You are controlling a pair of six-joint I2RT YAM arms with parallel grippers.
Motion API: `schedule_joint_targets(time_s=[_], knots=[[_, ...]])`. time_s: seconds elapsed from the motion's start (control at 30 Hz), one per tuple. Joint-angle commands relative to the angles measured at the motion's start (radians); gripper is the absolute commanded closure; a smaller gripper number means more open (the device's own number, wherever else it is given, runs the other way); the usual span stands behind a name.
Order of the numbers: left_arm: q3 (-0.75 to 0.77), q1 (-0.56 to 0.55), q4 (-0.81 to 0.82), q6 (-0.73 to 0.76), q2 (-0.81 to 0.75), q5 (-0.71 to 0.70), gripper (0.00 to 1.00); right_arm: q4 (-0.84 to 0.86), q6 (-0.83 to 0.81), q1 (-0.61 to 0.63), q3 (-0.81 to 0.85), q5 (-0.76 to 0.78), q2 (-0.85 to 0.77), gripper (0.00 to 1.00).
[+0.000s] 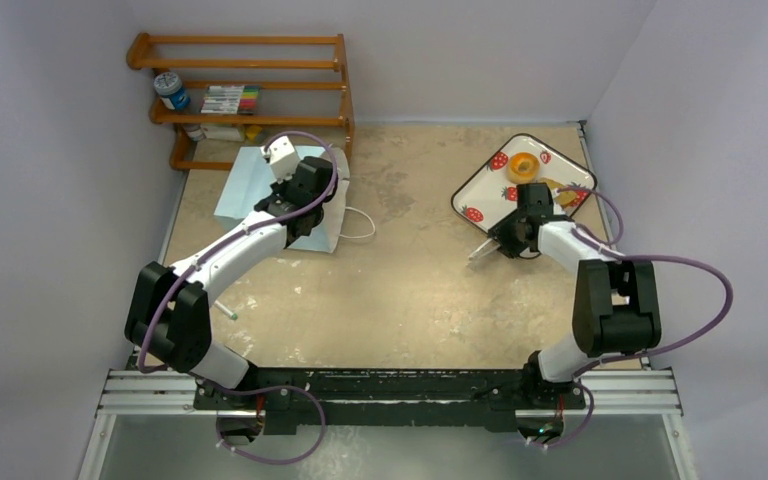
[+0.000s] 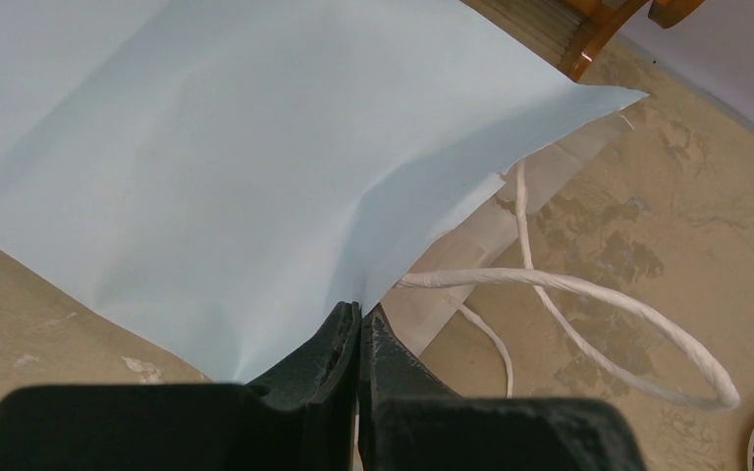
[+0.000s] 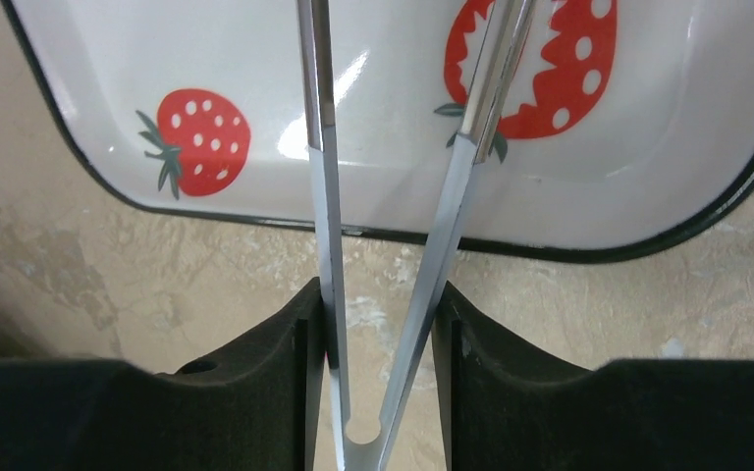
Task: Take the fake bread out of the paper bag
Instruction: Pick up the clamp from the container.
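At ten o'clock on the table (image 1: 410,290), the paper bag (image 2: 206,167) lies on its side, its white cord handles (image 2: 589,294) trailing toward three o'clock. The left fingers (image 2: 329,343) are pressed narrow, pinching the bag's pale blue edge. At one o'clock sits a strawberry-patterned tray (image 3: 648,177), and an orange bagel ring of the fake bread (image 1: 522,167) rests on it. The right fingers (image 3: 275,363) clamp metal tongs (image 3: 321,196), whose arms reach over the tray's near rim. The bag's inside is hidden.
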Motion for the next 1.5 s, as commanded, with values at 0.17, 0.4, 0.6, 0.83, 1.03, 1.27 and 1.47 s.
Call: schedule_joint_targets(time_s=[0.17,0.4,0.6,0.83,1.03,1.27,1.47], knots=[[0.0,0.013,0.031,-0.01,-0.01,0.006,1.0,-0.022,0.046,0.062,-0.062,0.05,-0.202,0.63],[0.016,0.013,0.011,-0.005,-0.014,0.015,1.0,-0.035,0.085,0.073,-0.115,0.034,-0.268,0.61],[0.019,0.013,0.006,0.005,-0.024,0.018,1.0,-0.035,0.154,0.094,-0.158,-0.003,-0.343,0.61],[0.018,0.013,-0.002,0.012,-0.036,0.015,1.0,-0.066,0.203,0.161,-0.159,0.003,-0.394,0.61],[0.012,0.013,-0.008,0.014,-0.039,0.022,1.0,-0.09,0.237,0.227,-0.166,0.021,-0.423,0.61],[0.011,0.013,-0.02,0.021,-0.045,0.023,1.0,-0.099,0.265,0.283,-0.207,0.023,-0.491,0.62],[0.01,0.013,-0.024,0.021,-0.046,0.024,1.0,-0.111,0.223,0.336,-0.18,0.066,-0.519,0.67]])
